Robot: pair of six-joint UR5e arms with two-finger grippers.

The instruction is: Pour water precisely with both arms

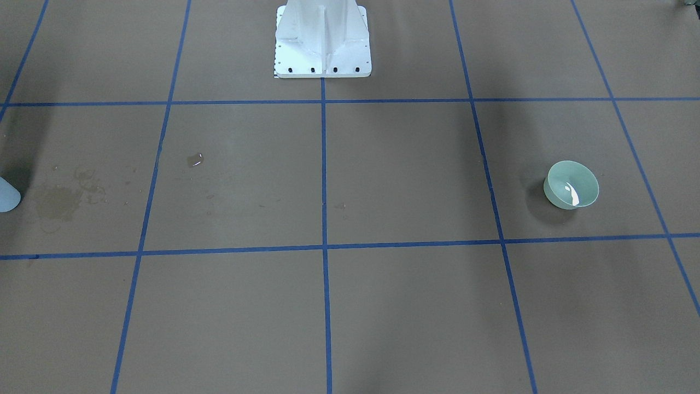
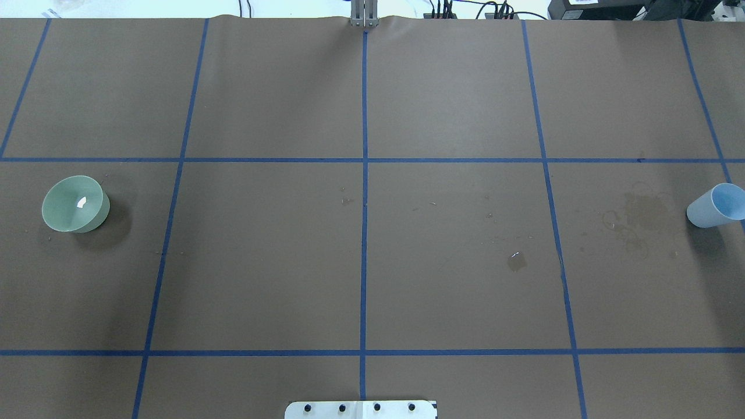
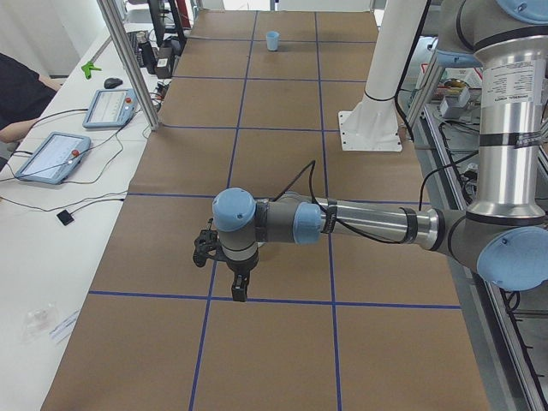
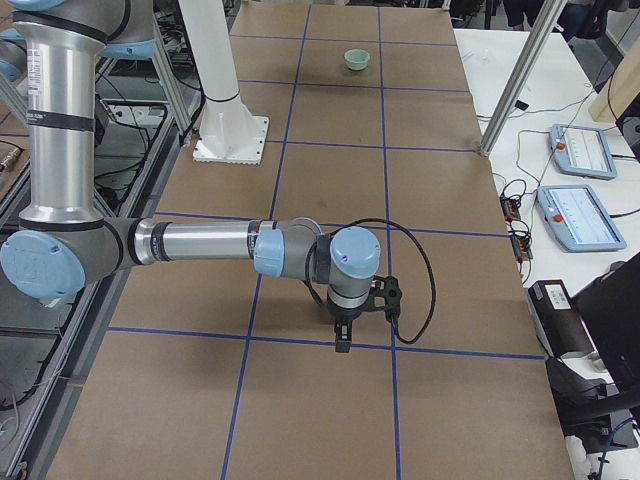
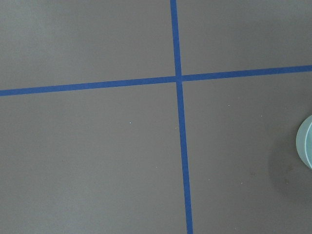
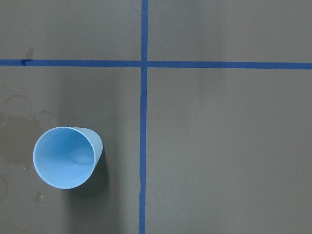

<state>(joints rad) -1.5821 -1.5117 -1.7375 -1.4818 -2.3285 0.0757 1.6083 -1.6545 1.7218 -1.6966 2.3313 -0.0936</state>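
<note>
Brown bench (image 2: 262,262) shows a glinting dab of water (image 2: 516,260) right of centre, blue cup (image 2: 715,205) at its right edge, green bowl (image 2: 74,204) at its left, and with left end effector (image 3: 237,289) and right end effector (image 4: 343,340) hanging mid-bench, clenched or released I cannot tell, that long carry could slop.

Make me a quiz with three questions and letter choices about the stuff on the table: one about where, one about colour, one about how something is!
1. In the overhead view, the green bowl stands: A) far left B) centre C) far right.
2. The cup is: A) red B) yellow C) light blue.
3. The cup is: A) tipped over B) upright, untouched C) gripped.

Answers: 1 A, it sits by the left edge; 2 C, the right wrist view shows pale blue; 3 B, its mouth faces up and nothing touches it.
</note>
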